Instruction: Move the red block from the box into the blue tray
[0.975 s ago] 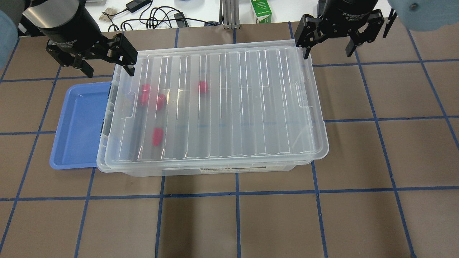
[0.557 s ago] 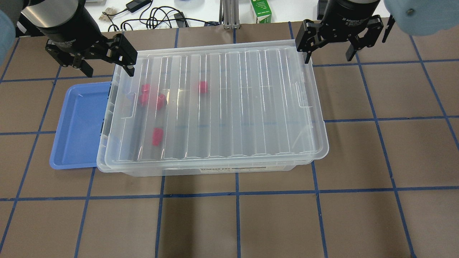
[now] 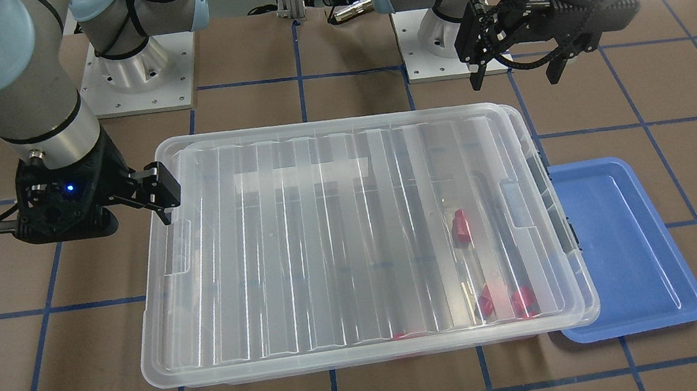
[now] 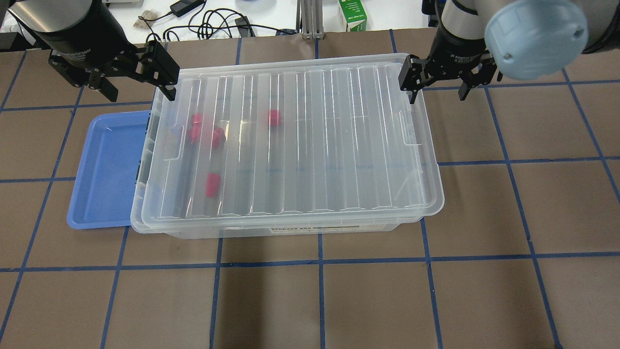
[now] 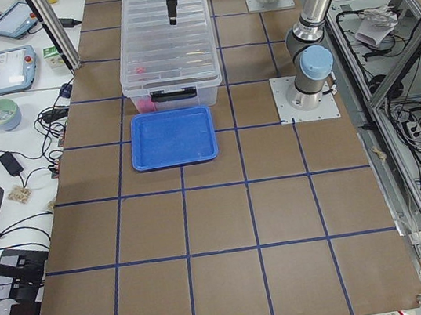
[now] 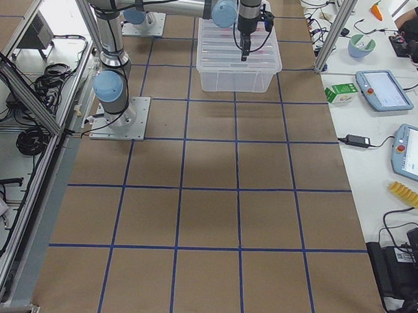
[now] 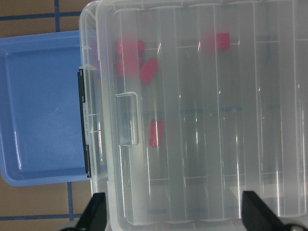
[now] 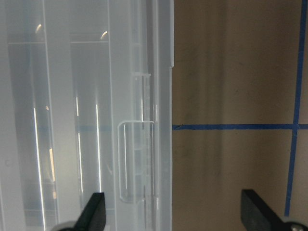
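Observation:
The box (image 4: 315, 145) is a clear bin with its ribbed lid on, lying slightly askew. Several red blocks show through the lid at its left end, such as one (image 4: 212, 185) and another (image 4: 274, 118); they also show in the left wrist view (image 7: 155, 134). The blue tray (image 4: 106, 169) lies empty against the box's left end, partly under the lid's rim. My left gripper (image 4: 138, 89) is open above the box's far left corner. My right gripper (image 4: 437, 92) is open, well above the box's right edge near the far corner (image 8: 175, 216).
A black latch (image 7: 83, 122) sits on the box's left end beside the tray. A green carton (image 4: 352, 14) and cables lie beyond the table's far edge. Brown table surface with a blue tape grid (image 4: 319, 261) lies in front of the box.
My right gripper has come down and slightly forward toward the box's right edge, still well above it. My left gripper has shifted a little to the left. Both stay open. Box, tray and blocks have not moved.

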`<move>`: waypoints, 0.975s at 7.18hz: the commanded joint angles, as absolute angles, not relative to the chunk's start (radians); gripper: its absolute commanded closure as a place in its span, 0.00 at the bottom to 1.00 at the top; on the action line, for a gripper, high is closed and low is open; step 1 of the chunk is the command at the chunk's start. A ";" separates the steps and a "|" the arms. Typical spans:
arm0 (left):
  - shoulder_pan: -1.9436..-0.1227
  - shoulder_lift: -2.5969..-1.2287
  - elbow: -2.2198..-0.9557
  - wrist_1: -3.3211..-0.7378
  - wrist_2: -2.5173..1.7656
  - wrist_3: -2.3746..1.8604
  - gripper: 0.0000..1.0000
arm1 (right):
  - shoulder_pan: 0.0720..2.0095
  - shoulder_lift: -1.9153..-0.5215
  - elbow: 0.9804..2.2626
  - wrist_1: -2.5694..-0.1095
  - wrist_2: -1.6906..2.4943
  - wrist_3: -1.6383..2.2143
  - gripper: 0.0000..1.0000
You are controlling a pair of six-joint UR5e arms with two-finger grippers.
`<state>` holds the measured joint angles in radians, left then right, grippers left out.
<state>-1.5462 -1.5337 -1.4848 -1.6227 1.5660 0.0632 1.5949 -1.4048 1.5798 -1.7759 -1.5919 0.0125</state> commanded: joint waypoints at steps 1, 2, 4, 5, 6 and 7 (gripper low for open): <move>-1.545 -1.534 -1.494 -1.677 1.569 0.070 0.00 | 1.563 -1.399 1.699 -1.911 -1.589 -0.015 0.00; -1.545 -1.535 -1.496 -1.677 1.572 0.072 0.00 | 1.559 -1.399 1.713 -1.914 -1.588 -0.017 0.00; -1.545 -1.536 -1.500 -1.675 1.571 0.061 0.00 | 1.555 -1.399 1.726 -1.931 -1.594 -0.049 0.00; -1.545 -1.537 -1.500 -1.674 1.568 0.060 0.00 | 1.554 -1.397 1.727 -1.933 -1.594 -0.046 0.00; -1.545 -1.531 -1.499 -1.674 1.568 0.061 0.00 | 1.549 -1.397 1.729 -1.933 -1.597 -0.052 0.00; -1.545 -1.534 -1.500 -1.674 1.568 0.060 0.00 | 1.540 -1.396 1.729 -1.933 -1.609 -0.078 0.00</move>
<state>-1.5447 -1.5337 -1.4993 -1.6738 1.5681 0.0611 1.5490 -1.3972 1.7277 -1.9322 -1.5986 -0.0556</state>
